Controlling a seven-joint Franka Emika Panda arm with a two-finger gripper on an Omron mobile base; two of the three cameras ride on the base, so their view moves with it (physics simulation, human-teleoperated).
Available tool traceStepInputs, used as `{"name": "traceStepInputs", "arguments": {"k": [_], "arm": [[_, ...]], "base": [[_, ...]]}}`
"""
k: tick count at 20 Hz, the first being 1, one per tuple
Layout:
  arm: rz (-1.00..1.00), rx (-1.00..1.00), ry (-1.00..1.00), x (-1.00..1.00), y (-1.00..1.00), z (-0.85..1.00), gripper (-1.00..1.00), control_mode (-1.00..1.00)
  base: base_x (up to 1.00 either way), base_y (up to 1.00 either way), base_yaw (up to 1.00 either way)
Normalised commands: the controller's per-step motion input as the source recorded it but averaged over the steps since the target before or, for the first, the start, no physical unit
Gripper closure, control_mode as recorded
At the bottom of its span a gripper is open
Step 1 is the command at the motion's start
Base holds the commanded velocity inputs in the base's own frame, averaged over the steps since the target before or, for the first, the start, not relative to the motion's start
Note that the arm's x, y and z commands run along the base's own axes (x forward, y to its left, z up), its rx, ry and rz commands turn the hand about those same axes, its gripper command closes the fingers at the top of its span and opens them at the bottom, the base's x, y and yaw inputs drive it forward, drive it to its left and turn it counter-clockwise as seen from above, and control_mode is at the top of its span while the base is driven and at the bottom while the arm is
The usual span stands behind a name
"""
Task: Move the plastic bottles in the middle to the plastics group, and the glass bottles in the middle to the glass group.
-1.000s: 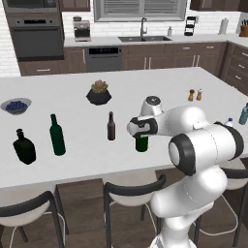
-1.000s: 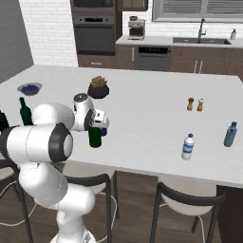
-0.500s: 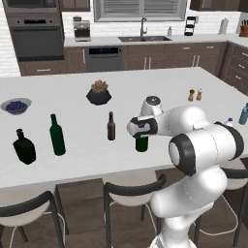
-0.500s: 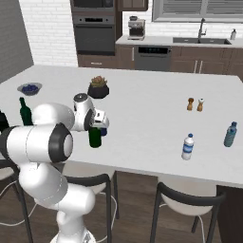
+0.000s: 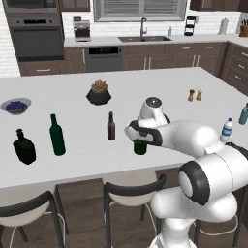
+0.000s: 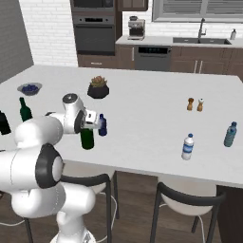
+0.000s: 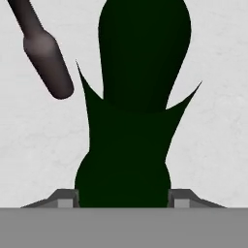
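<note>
The two-finger gripper (image 5: 140,136) is shown lowered over the short dark green bottle, which stands upright near the front edge of the white island counter (image 5: 72,145). In the hand view the bottle's neck lies between the two finger tips (image 7: 65,198), one at 7 o'clock and one at 5 o'clock; both appear to touch the glass, so the fingers are judged to be clamped on it, although contact is partly hidden by the bottle itself. The bottle's base seems to rest on the counter, but the bottle has already moved from its place, so the carry is judged begun.

The short slim brown bottle (image 5: 111,127) stands at 9 o'clock from the held bottle in the left base view, apart from it. The small stubby dark blue plastic bottle (image 6: 102,126) stands just beside the gripper, at 3 o'clock from it in the right base view.

The glass group, namely the squat black flask-like bottle (image 5: 24,147) and the tall straight-sided green bottle (image 5: 56,135), is placed well apart at the counter's left end. The plastics group, namely the small clear water bottle with blue cap and blue label (image 6: 188,146) and the teal bottle (image 6: 230,135), is placed at the right end.

All three middle bottles are seen unsorted; no transfer is complete, and three carries remain.
</note>
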Motion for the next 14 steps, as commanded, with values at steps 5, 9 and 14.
{"name": "traceStepInputs", "arguments": {"k": [5, 9, 14], "arm": [[0.08, 0.0, 0.0, -0.02, 0.73, 0.36, 1.0, -1.0], [0.11, 0.0, 0.0, 0.0, 0.88, 0.12, 1.0, -1.0], [0.09, 0.0, 0.0, 0.02, 0.83, 0.0, 1.0, -1.0]], "base": [[0.0, 0.0, 0.0], [0.0, 0.0, 0.0], [0.0, 0.0, 0.0]]}}
